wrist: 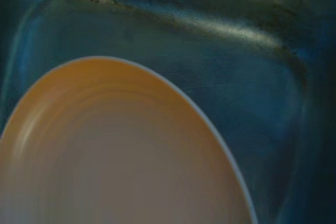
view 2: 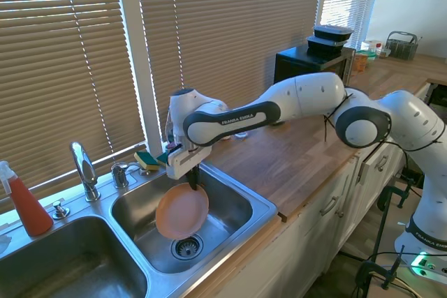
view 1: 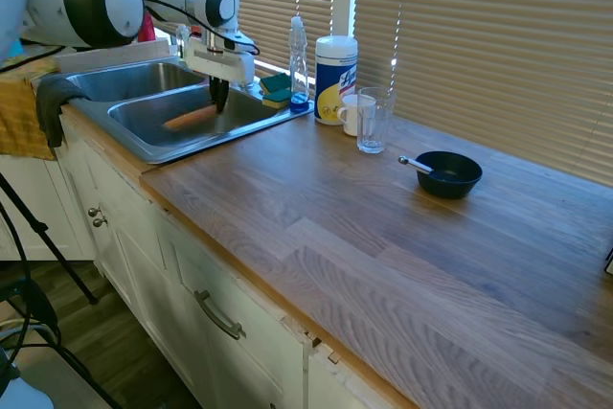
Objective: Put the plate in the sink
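The plate (view 2: pixel 182 211) is pinched at its upper rim by the tool (view 2: pixel 191 185) and hangs tilted inside the sink (view 2: pixel 230 204) basin beside the bench, above the drain. It is best lowered until the bottom edge rests, then released. The arm is stretched out across the bench, wrist pointed down

We see a wooden countertop (view 1: pixel 316 237) beyond the gripper (view 1: pixel 219 95), bearing a glass (view 1: pixel 373 122), wipes canister (view 1: pixel 335 66), mug (view 1: pixel 352 114) and black bowl (view 1: pixel 448 173)
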### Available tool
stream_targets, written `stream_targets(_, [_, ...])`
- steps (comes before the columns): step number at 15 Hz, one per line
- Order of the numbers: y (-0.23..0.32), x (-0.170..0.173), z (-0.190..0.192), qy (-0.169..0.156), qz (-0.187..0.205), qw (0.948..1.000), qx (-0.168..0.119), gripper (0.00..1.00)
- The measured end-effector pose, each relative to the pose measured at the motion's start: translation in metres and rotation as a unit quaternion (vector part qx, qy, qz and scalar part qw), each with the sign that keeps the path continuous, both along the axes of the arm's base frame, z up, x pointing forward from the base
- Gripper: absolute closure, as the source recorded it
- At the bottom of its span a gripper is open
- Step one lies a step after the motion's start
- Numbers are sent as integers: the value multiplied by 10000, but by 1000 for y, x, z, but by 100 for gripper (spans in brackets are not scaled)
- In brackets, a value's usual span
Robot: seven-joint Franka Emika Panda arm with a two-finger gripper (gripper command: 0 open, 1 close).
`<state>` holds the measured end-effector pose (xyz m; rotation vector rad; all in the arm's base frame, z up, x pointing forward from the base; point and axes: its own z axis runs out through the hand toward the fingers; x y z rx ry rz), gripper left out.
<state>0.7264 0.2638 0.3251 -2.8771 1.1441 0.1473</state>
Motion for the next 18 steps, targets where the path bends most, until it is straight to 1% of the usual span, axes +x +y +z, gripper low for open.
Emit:
stream_targets(2, [2,8,-18,88,2,10000,-13,100])
stream_targets(3, [3,11,-27,128,-1,9999,-20,0])
stream_targets(5, [3,16,-39,204,-37,9998,-36,0])
stream_targets(7, [3,19,-37,223,-61,9997,-35,0])
stream_targets(10, [5,20,-22,154,-56,9999,-7,0])
stream_targets(14, [6,18,-3,149,-31,9999,-6,0])
stream_targets(18, [10,17,24,-28,6,10000,27,0])
